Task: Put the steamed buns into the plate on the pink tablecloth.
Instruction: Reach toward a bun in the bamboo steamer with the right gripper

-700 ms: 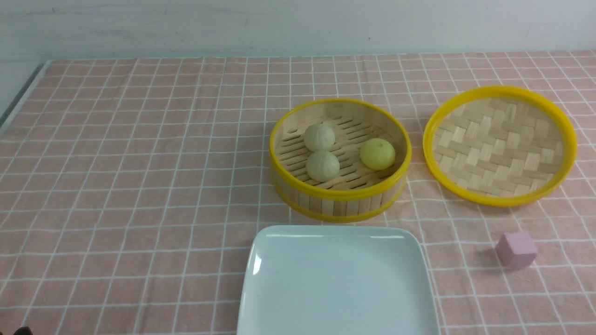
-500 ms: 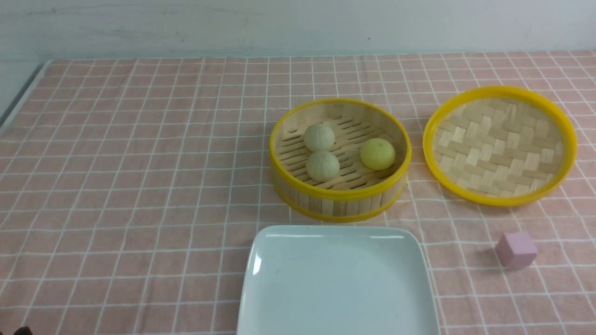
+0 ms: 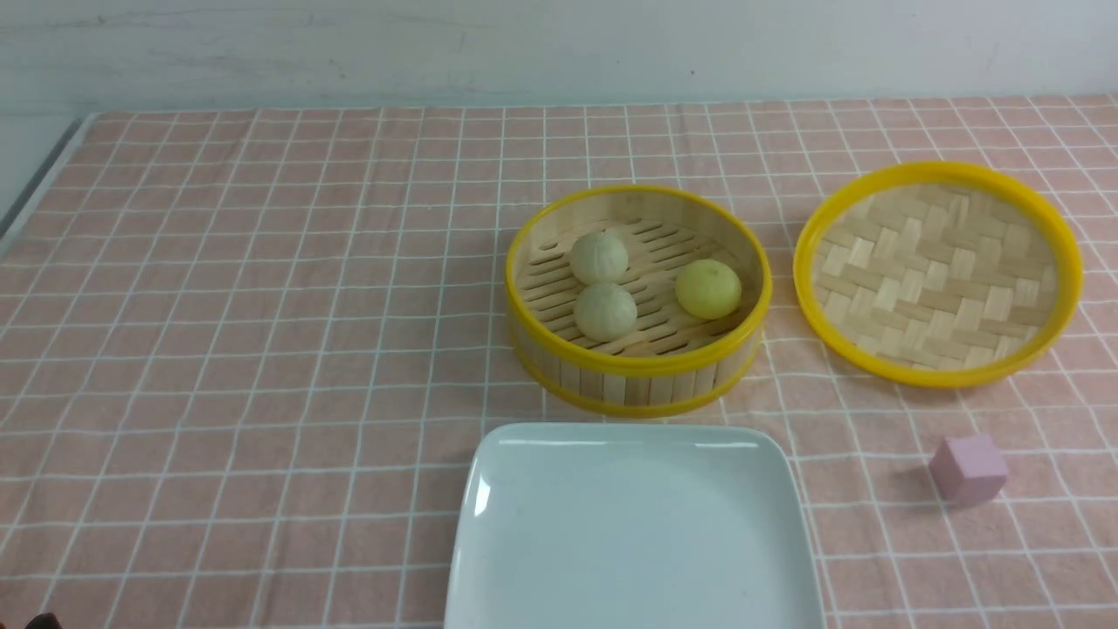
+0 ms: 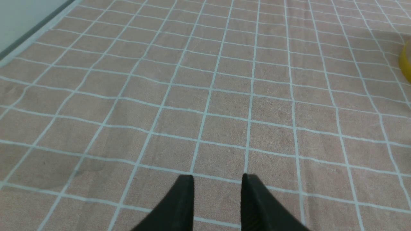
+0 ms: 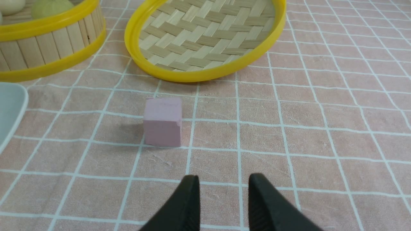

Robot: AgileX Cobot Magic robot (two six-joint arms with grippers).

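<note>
Steamer [image 3: 638, 371] behind the plate [image 3: 633, 533] holds three buns: far pale bun [image 3: 599, 258] and near pale bun [image 3: 605, 312] close together, yellow bun [image 3: 708, 289] apart. They look soft, light, easily dented; a gentle pinch across each dome's widest part seems safest. One plate, one steamer, one lid [image 3: 939, 271], one pink cube [image 3: 968, 470] lie on the pink cloth [image 3: 218, 349] covering the desk. Left jaws and right jaws stand narrowly parted, holding nothing.

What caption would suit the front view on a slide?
Three steamed buns sit in an open bamboo steamer behind an empty white plate on a pink tablecloth.
</note>
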